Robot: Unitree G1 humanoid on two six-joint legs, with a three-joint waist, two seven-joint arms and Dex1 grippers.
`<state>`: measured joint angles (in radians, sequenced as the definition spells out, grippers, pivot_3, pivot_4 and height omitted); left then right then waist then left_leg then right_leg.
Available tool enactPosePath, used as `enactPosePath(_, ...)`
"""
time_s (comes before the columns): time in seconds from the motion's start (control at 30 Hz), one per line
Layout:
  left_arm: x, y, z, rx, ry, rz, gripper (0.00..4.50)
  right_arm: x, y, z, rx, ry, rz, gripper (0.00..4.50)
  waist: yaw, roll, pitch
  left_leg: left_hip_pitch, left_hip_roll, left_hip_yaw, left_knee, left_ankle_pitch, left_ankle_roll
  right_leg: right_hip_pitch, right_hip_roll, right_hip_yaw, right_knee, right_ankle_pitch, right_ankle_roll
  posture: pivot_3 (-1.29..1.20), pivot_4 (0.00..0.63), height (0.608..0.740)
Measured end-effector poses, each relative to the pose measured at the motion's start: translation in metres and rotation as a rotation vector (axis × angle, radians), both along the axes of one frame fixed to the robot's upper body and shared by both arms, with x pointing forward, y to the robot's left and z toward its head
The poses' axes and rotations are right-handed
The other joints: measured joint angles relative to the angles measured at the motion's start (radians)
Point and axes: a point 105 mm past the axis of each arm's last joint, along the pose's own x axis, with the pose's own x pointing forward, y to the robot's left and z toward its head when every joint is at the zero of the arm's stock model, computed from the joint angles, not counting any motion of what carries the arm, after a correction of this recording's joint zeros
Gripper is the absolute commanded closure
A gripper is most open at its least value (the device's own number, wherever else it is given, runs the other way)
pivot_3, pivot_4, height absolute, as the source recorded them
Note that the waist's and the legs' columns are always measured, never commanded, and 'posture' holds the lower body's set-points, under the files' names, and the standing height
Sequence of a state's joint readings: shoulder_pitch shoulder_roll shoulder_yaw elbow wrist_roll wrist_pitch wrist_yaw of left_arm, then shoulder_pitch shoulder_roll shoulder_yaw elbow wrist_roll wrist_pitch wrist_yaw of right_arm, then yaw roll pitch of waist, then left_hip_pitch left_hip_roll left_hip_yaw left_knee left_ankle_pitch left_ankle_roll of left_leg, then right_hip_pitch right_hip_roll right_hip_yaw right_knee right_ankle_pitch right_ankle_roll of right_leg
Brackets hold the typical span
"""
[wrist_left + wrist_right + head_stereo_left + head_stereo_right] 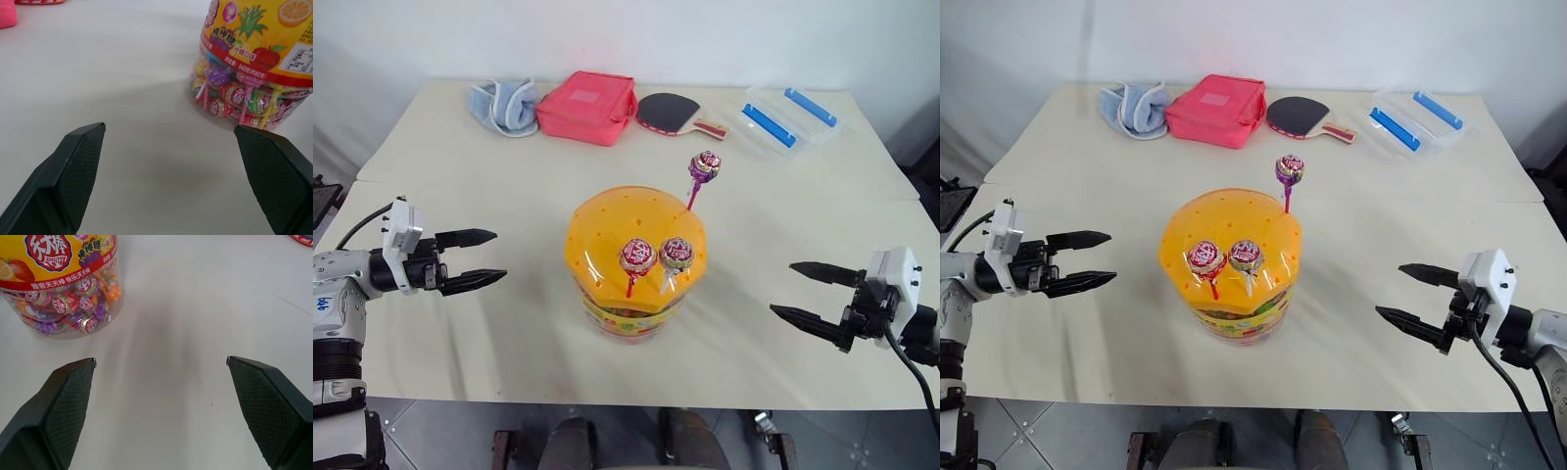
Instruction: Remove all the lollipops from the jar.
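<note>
Nothing picked yet. Jar [634, 257] sits mid-table between the left gripper [480, 259] and right gripper [805, 291], both well apart from it, jaws spread, empty. Three lollipops [638, 257] stand stuck in the orange lid, probably in its holes. Next: close in, pinch one stick, pull up.

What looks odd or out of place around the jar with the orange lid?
Three lollipops stand with their sticks pushed into holes of the translucent orange domed lid of the clear plastic jar: two red-wrapped ones in front, a purple one tilted at the back. Nothing is spilled or damaged on the beige table.
</note>
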<state>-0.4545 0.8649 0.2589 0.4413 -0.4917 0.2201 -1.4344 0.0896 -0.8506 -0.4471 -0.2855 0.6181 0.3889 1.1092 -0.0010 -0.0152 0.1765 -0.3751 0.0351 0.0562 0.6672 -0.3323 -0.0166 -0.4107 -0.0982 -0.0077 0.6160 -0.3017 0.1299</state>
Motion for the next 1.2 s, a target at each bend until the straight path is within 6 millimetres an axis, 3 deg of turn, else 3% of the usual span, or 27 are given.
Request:
enactPosePath(0.3,0.001,-0.003,0.008,-0.002,-0.009,0.023,0.0,0.003,-0.002,0.004,0.004,-0.011,0.002,0.01,0.0,0.0,0.0,0.0,0.0,0.0,0.002,0.0,0.0,0.0,0.0,0.0,0.002,0.0,0.0,0.0,0.15,0.74)
enactPosePath(0.57,-0.011,-0.005,0.043,0.057,-0.073,-0.001,0.0,0.009,-0.003,0.009,0.014,-0.025,0.014,0.01,-0.001,0.0,0.0,0.001,0.0,0.001,0.002,0.0,0.0,0.0,0.0,0.002,0.003,0.0,0.0,0.0,0.15,0.74)
enactPosePath(0.8,-0.037,-0.044,0.111,0.05,-0.284,-0.2,0.0,0.012,-0.005,0.022,-0.02,-0.05,0.076,0.01,0.002,0.0,0.0,0.001,-0.001,0.001,0.003,0.0,0.0,0.001,0.0,0.003,0.003,0.0,0.0,0.0,0.15,0.74)
enactPosePath(1.0,-0.053,-0.073,0.131,-0.001,-0.319,-0.343,0.0,0.013,-0.003,0.025,-0.01,-0.054,0.11,0.01,-0.002,0.0,0.0,0.001,0.0,0.001,0.004,0.0,0.0,0.0,0.001,0.004,0.004,0.0,0.0,0.0,0.15,0.74)
enactPosePath(1.2,-0.064,-0.101,0.128,-0.02,-0.281,-0.493,0.0,0.006,0.01,0.038,0.018,-0.094,0.195,0.01,0.0,0.0,0.0,0.001,0.0,0.002,0.007,0.0,0.0,0.001,0.001,0.005,0.006,0.0,0.0,0.0,0.15,0.74)
